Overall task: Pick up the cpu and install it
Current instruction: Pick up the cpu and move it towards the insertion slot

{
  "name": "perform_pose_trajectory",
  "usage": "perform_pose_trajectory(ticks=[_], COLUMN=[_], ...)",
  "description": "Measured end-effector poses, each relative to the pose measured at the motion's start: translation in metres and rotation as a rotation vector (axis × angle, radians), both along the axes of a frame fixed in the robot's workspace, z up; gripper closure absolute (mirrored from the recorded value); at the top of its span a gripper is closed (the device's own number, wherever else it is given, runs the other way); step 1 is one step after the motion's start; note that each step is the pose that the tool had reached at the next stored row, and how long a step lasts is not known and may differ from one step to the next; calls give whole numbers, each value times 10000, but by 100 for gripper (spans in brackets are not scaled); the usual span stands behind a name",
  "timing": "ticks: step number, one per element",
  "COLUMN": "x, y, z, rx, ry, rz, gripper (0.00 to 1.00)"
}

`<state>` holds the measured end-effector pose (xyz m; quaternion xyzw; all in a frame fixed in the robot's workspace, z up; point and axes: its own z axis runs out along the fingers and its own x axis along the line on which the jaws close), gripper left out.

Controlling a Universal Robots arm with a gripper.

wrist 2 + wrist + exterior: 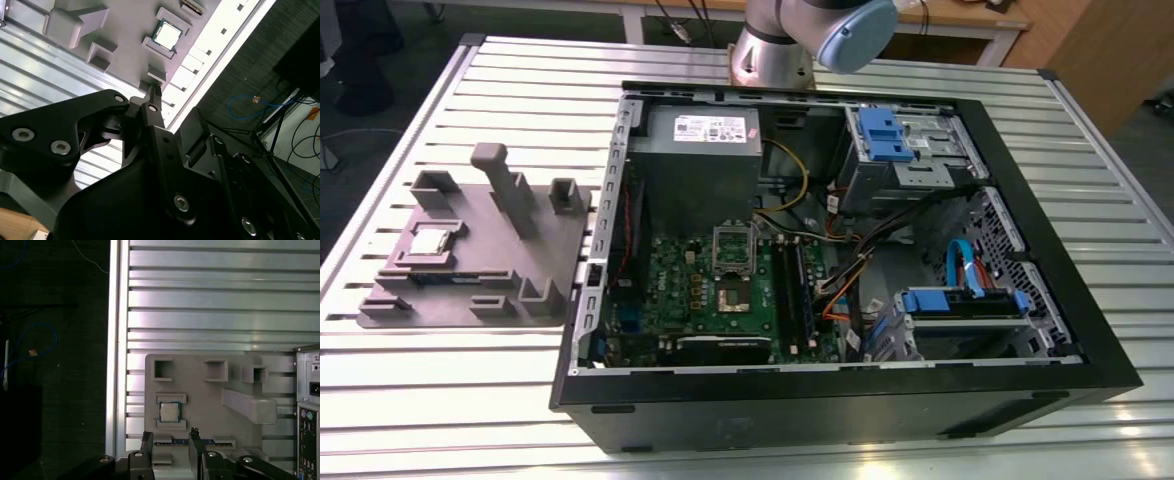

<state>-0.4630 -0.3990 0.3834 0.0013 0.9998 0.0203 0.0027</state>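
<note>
The cpu [167,35] lay flat, silver top up, in a square recess of the grey holder [125,30], which rested on the ribbed metal bench [30,65]. The black jaws hung well apart from the cpu. Beyond the bench edge, a blue cable [245,96] lay on the dark floor [235,65].

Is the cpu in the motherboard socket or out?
Out: the cpu lies flat in a recess of the grey fixture, outside the case.
</note>
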Motion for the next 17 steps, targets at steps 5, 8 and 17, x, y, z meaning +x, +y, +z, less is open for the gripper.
perform_pose_trajectory(ticks=[5,8,17], x=[-1,-1,-2], y=[0,0,0], z=[0,0,0], rx=[1,0,1], ry=[-1,0,0], rz=[0,0,0], gripper=[57,57,44])
